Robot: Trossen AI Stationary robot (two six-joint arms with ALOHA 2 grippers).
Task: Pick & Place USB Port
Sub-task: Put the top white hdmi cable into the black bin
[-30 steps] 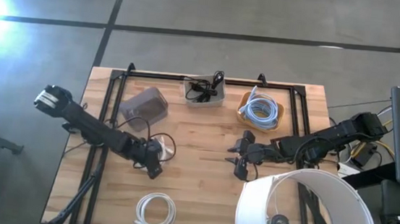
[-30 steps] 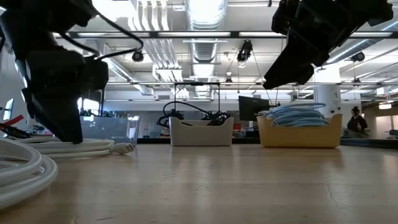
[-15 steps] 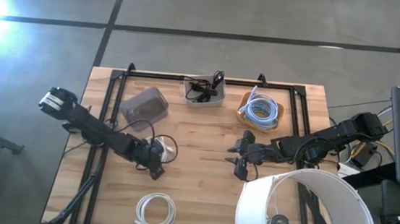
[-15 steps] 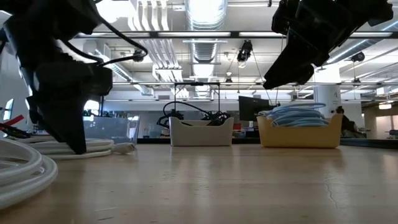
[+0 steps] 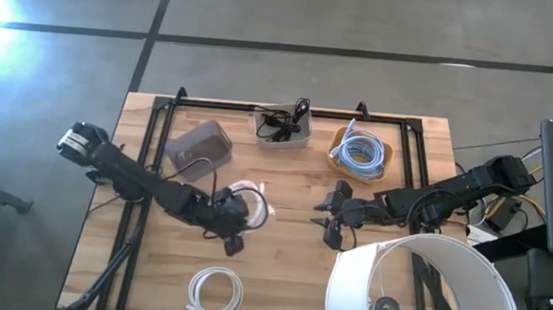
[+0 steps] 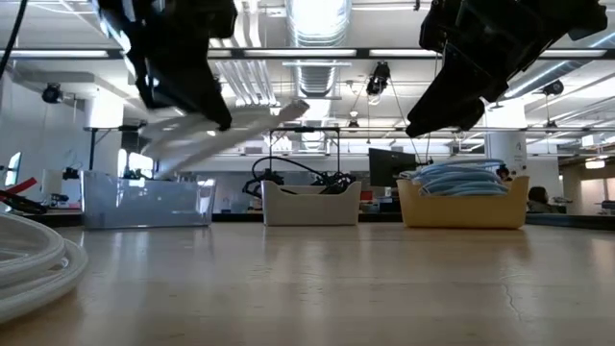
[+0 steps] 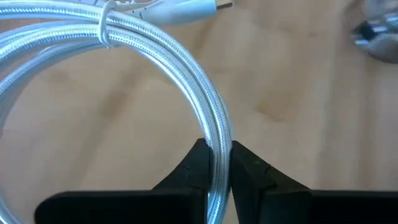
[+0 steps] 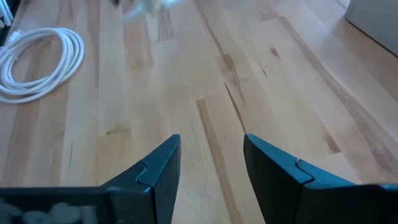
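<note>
Left gripper (image 5: 234,234) near the middle of the pale wooden worktop (image 5: 276,275), fingers (image 7: 200,163) pinching several strands of a coiled white braided USB cable (image 7: 186,81); coil tied with a thin white band, silver plug end poking out past it in the left wrist view; same white coil (image 5: 245,202) lifted off the wood in the low view, hanging tilted under the dark arm, blurred there.

Right gripper (image 5: 332,222) just right of the middle, hovering above the wood, well apart from the held coil; fingers (image 8: 155,168) part open with bare wood between them, holding nothing.

Second coil of smooth white round cable (image 5: 214,292) lying flat near the front edge of the worktop, also at the near left corner of the low view (image 6: 34,264).

At the back of the worktop, three holders in a row: clear plastic box (image 5: 199,146) on the left; small white tray with tangled black cables (image 5: 283,126) in the middle; tan tray with a coil of light blue cable (image 5: 362,150) on the right.

Black metal frame (image 5: 171,101) along the back and sides of the worktop; big white round lampshade (image 5: 425,294) over the front right corner.
</note>
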